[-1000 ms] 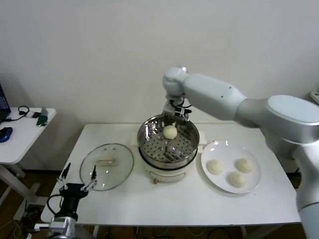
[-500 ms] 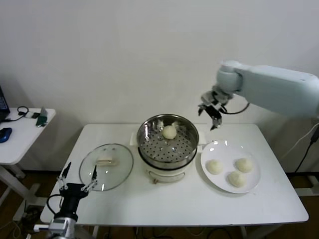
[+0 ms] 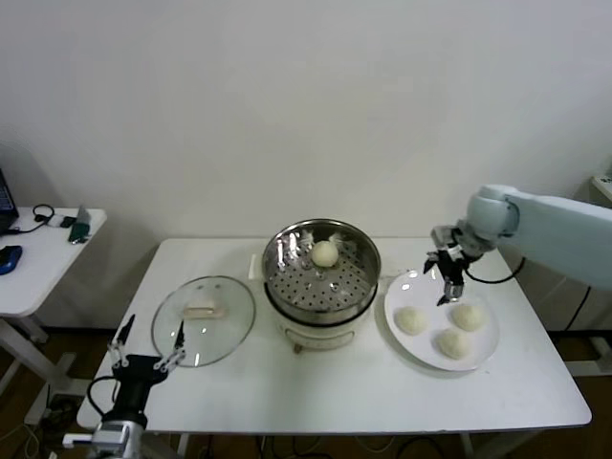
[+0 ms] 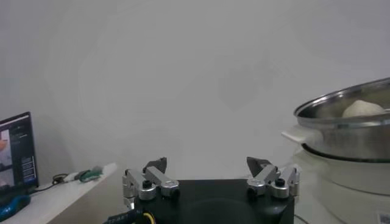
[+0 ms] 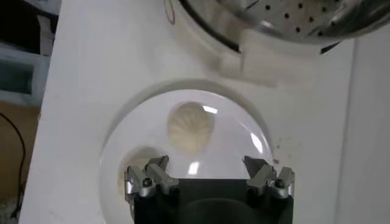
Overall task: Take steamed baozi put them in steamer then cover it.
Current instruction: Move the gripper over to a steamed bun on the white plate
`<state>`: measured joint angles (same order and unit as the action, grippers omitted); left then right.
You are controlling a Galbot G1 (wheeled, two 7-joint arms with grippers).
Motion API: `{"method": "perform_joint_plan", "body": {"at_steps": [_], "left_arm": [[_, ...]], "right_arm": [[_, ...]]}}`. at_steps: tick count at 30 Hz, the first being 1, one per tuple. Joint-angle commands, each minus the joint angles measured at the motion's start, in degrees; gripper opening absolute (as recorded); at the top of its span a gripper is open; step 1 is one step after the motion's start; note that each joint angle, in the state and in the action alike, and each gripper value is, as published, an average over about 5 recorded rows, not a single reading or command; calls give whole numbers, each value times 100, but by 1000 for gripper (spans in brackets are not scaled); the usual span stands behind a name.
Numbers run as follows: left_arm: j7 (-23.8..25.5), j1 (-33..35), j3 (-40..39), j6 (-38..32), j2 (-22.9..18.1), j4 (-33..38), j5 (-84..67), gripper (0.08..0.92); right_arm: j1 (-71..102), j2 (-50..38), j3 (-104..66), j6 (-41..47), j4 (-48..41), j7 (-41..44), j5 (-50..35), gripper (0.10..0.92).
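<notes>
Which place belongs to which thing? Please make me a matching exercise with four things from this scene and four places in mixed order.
Things:
1. glass cover
2. bun in the steamer
3. right pincer
4. left pincer

Places:
A. high above the table top, at the table's front-left edge
B. above the white plate with three buns
C. flat on the table, left of the steamer
D. on the perforated floor, toward the back

Pairs: 1-C, 2-D, 3-B, 4-A
</notes>
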<state>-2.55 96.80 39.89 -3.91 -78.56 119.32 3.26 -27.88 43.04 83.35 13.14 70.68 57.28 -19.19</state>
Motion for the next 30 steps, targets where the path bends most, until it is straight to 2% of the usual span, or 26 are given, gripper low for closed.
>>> {"method": "perform_joint_plan", "body": {"at_steps": [1, 26, 30], "left_arm": [[-9, -11, 12, 22, 3, -15, 5, 823], [0, -136, 27, 104, 5, -122, 14, 823], [0, -132, 26, 103, 3, -122, 16, 823]], "right_arm": [[1048, 144, -585, 159, -407, -75, 226, 823], [1779, 975, -1327, -143, -1641, 3, 674, 823], [1770, 1020, -1344, -196, -1726, 64, 697, 793]]}}
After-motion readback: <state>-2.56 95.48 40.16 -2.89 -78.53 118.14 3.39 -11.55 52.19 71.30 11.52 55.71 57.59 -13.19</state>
